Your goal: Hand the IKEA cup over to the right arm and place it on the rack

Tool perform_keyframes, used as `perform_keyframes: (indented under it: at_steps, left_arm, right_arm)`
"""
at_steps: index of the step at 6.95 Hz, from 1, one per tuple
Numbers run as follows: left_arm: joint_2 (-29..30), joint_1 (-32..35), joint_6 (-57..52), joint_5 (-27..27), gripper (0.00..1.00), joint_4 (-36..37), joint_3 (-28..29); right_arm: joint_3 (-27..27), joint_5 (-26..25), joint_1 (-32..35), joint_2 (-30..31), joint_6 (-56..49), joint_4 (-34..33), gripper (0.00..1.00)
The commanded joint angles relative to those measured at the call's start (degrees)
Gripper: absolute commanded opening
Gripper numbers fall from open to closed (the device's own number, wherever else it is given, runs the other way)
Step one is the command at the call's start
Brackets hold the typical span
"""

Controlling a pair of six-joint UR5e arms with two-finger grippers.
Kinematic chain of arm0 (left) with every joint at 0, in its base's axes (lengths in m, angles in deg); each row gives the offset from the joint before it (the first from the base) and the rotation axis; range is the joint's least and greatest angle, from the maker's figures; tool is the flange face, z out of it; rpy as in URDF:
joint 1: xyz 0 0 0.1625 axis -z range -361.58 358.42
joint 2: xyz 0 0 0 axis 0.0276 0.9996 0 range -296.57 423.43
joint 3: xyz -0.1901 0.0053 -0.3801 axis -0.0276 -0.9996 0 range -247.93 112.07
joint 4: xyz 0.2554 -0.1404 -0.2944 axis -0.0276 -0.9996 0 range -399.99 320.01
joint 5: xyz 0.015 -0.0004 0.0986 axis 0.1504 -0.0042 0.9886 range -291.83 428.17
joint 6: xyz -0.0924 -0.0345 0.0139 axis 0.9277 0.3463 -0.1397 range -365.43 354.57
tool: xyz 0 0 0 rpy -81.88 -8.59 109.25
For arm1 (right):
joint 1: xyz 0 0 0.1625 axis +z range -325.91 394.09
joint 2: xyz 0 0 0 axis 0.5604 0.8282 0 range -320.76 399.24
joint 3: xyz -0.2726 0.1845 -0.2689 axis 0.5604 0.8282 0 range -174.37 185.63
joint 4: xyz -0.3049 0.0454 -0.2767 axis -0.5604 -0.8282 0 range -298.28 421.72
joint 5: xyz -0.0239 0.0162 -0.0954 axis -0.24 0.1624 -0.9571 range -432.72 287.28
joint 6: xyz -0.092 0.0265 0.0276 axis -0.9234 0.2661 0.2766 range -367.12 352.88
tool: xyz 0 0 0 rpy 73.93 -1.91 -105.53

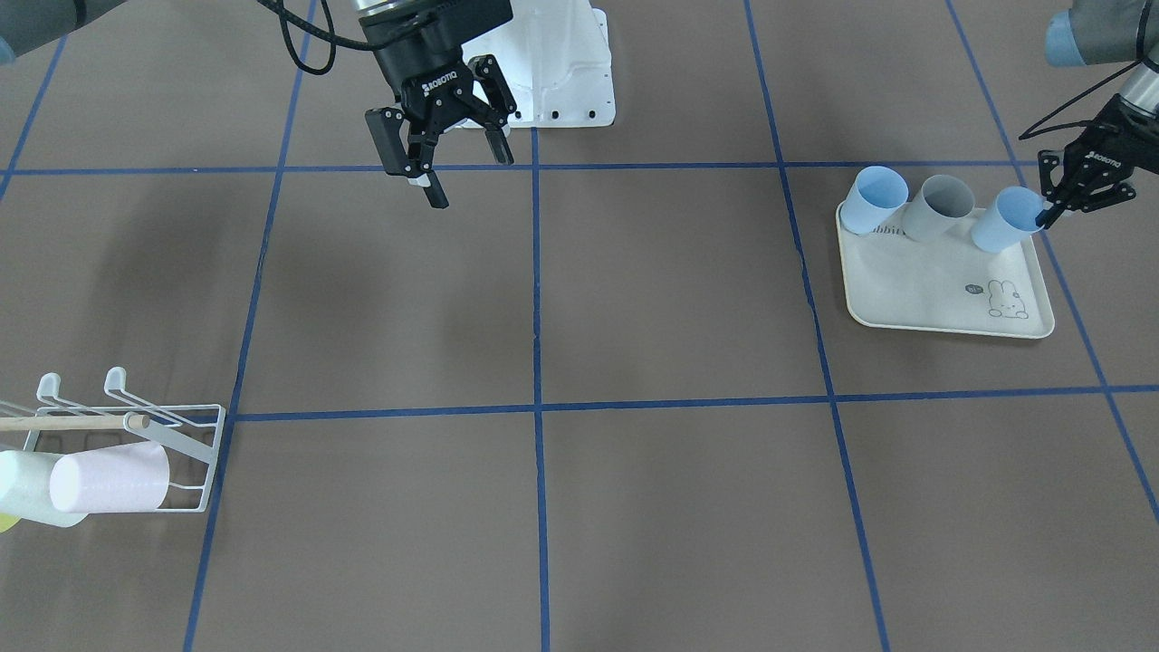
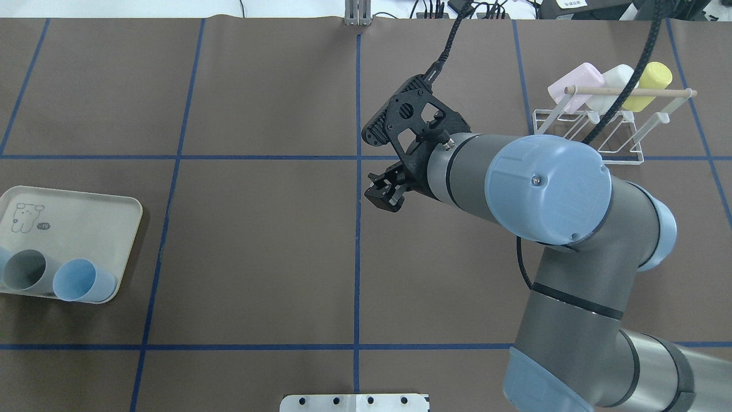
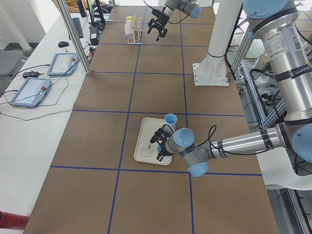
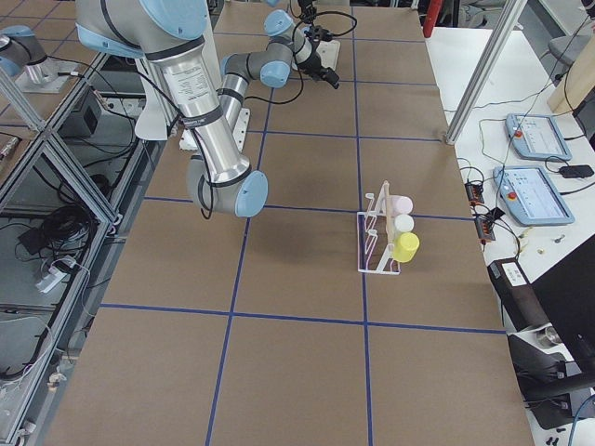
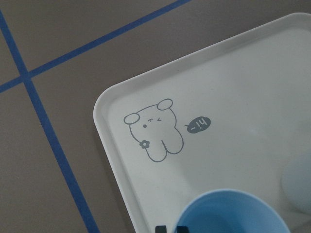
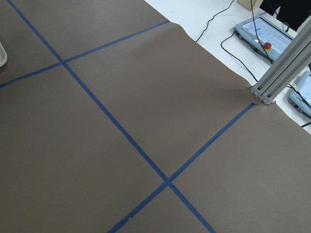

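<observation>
- IKEA cup pickup looks like the step in hand. It is light blue and stands on the tray at the right of the frame. No handover yet.
- Lower left: rack holds a pink cup and a white cup.
- Upper centre-left: right gripper, fingers spread and empty, hangs above the table well apart from the cup.
- Right: cream tray. A blue cup and a grey cup stand in a row with the target, which is rightmost.
- Far right: left gripper is at the target's rim. The wrist view shows one tip just outside the rim. Cannot tell if it is clamped.
- Next, probably: a lift clear of the grey neighbour, then a carry toward frame centre for the right gripper.
</observation>
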Motion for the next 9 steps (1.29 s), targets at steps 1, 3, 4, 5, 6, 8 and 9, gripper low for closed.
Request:
perform_keyframes:
  at_steps: [1,3,4,5,6,8,9]
  left_arm:
    - [1.83,1.12,0.00,-5.55,0.00,0.25,-0.37]
    - [5.77,9.53,0.00,-5.92,0.00,2.78,-0.81]
    - [7.61,12.96,0.00,-6.62,0.00,4.89,-1.68]
    - [10.50,15.52,0.00,-9.50,0.00,10.31,-4.22]
    - [13.49,16.76,0.87,-10.31,0.00,18.54,-9.11]
    - [17.19,16.51,12.37,-14.76,0.00,32.11,-23.51]
    - [19.74,14.77,22.83,-16.11,0.00,32.07,-27.84]
  right_arm:
    - [0.81,-0.92,-0.14,0.09,-0.24,0.00,1.00]
    - [1.51,-1.80,-1.36,0.09,-0.42,0.09,1.00]
    - [3.34,-2.15,-2.59,0.17,-0.42,3.22,1.00]
    - [7.02,-3.98,-3.82,0.96,-0.42,11.78,1.00]
    - [10.01,-6.26,-5.05,2.79,-0.51,20.13,1.00]
    - [12.50,-6.28,-5.59,6.31,-0.86,31.95,0.99]
    - [13.20,-5.93,-5.85,6.33,-1.90,33.99,0.99]
